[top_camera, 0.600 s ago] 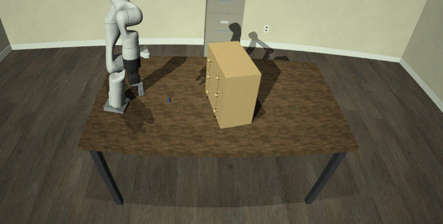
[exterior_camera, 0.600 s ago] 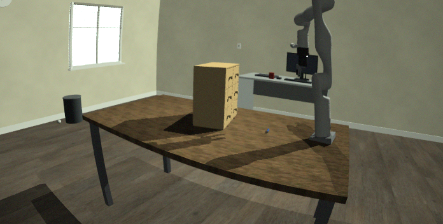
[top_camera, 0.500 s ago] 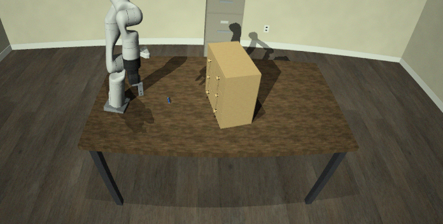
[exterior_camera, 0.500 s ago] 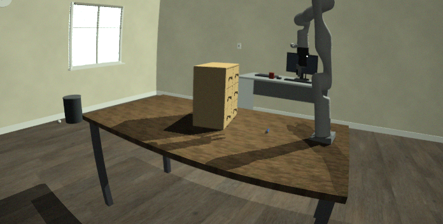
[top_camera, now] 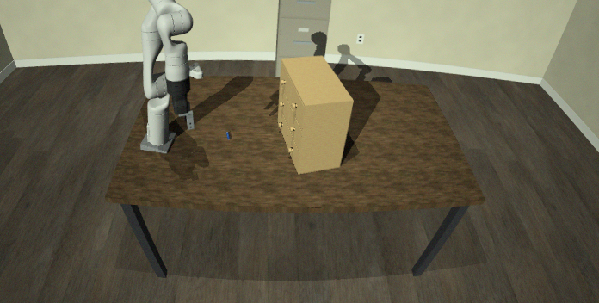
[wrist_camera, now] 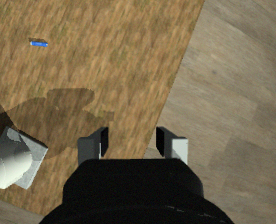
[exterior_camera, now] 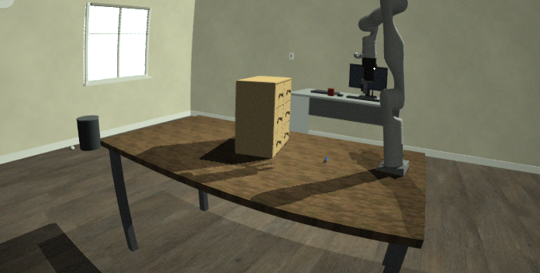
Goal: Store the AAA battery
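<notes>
- In the top view the arm (top_camera: pixel 151 47) (exterior_camera: pixel 393 50) stands in the upper left of the frame, rising from its base plate (top_camera: pixel 148 146) (exterior_camera: pixel 405 167) (wrist_camera: pixel 38 150) to a bend at the top edge, then folding back down through a second rounded joint
- Its last stretch hangs nearly upright there, the black wrist part (top_camera: pixel 177 90) (exterior_camera: pixel 369 69) leaning slightly toward the lower right
- In the exterior view the arm fills the upper right: a tall column, a high elbow, a short reach to the left, then a drop with the fingers pointing down
- The gripper (top_camera: pixel 189 121) (exterior_camera: pixel 365 86) (wrist_camera: pixel 132 137) is wide open, with nothing between its fingers; in the wrist view they stand well apart at lower centre, level with each other
- The AAA battery (top_camera: pixel 228 135) (exterior_camera: pixel 326 159) (wrist_camera: pixel 39 44), blue, lies on its side on the table (top_camera: pixel 241 176) (exterior_camera: pixel 330 198) (wrist_camera: pixel 139 45), left of centre in the top view, right of centre in the exterior view and at upper left in the wrist view, between the arm's base and the chest and apart from both
- The chest (top_camera: pixel 324 133) (exterior_camera: pixel 254 118) stands upright on the table, right of the battery in the top view and left of it in the exterior view
- Its drawer fronts (top_camera: pixel 287 116) (exterior_camera: pixel 283 106) look pushed in; their contents are hidden
</notes>
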